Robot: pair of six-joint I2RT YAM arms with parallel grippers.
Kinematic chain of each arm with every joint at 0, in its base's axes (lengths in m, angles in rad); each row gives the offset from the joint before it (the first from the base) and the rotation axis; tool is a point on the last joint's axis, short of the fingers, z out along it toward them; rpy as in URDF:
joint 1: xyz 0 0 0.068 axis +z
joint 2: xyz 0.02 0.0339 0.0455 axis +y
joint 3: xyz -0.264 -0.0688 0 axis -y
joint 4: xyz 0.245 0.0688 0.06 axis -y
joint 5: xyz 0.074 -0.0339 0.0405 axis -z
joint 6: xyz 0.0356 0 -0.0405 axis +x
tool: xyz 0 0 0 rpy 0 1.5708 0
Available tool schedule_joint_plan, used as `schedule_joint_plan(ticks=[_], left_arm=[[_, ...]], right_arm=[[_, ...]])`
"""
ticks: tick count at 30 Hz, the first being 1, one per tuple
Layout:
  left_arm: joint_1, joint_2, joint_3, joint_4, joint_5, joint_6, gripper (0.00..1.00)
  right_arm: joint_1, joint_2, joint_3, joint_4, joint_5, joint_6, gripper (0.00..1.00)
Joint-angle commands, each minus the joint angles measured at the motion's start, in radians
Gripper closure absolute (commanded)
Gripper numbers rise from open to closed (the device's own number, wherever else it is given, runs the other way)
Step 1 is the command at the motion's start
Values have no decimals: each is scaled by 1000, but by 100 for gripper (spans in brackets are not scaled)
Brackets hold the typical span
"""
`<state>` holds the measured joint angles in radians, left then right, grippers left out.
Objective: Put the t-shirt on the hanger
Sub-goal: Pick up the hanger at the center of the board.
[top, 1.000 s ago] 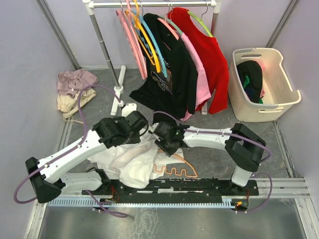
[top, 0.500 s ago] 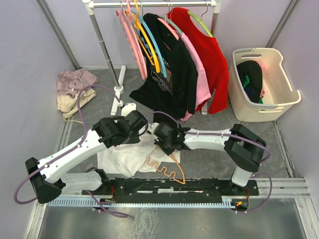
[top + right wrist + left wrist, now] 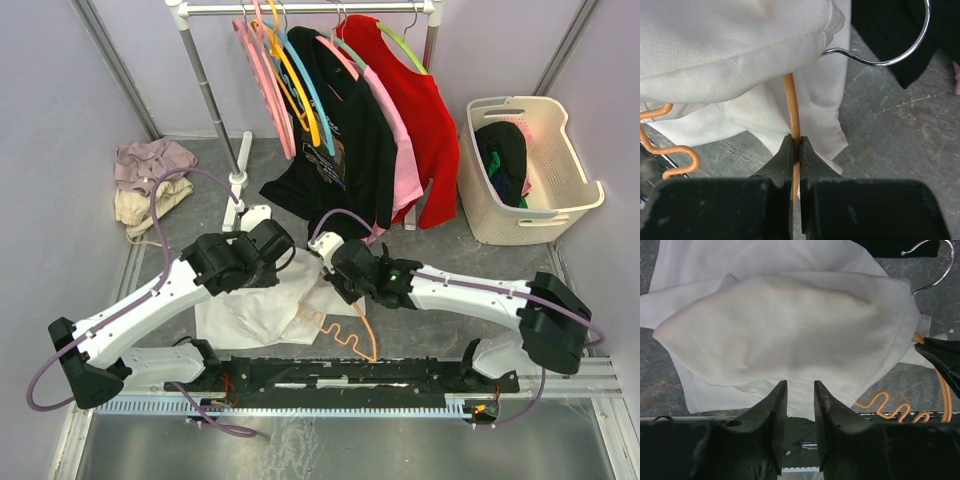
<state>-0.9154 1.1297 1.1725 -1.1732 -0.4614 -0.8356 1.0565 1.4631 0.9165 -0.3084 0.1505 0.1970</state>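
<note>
The white t-shirt (image 3: 250, 310) lies crumpled on the grey floor between the arms. It fills the left wrist view (image 3: 790, 325) and the top of the right wrist view (image 3: 730, 45). The thin orange hanger (image 3: 345, 330) has one end tucked inside the shirt; its wavy bar (image 3: 890, 407) and metal hook (image 3: 890, 55) stick out. My right gripper (image 3: 794, 140) is shut on the hanger's orange arch (image 3: 792, 105), at the shirt's right edge (image 3: 340, 285). My left gripper (image 3: 801, 385) is open and empty, high above the shirt.
A clothes rack (image 3: 300, 8) at the back holds pink and yellow hangers, a black printed shirt (image 3: 340, 150), a pink shirt and a red one. A cream laundry basket (image 3: 530, 170) stands at the right. A pile of clothes (image 3: 150, 180) lies at the left.
My right arm has stretched out, and its gripper has swung the hanger so the wavy bar now lies diagonally. The shirt has shifted up and spread flatter. The left gripper has barely moved.
</note>
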Motion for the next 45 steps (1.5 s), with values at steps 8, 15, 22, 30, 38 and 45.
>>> schedule_joint_plan(ticks=[8,15,22,30,38,45], left_arm=[[6,-40,159,-84,-53,49,63],[7,-134,149,-104,-41,0,55],[7,-248,110,-81,-20,-5,51],[6,-385,-115,164,166,14,47],[7,-517,-302,297,209,-27,45],[6,-649,-489,473,191,-126,45]], right_arm=[[0,-257,-81,85,117,72,99],[-1,-360,-45,-89,197,91,99],[-1,-463,-19,-204,239,108,99],[-1,-498,76,-283,241,126,99],[-1,-498,129,-312,267,140,99],[-1,-485,191,-342,260,151,99]])
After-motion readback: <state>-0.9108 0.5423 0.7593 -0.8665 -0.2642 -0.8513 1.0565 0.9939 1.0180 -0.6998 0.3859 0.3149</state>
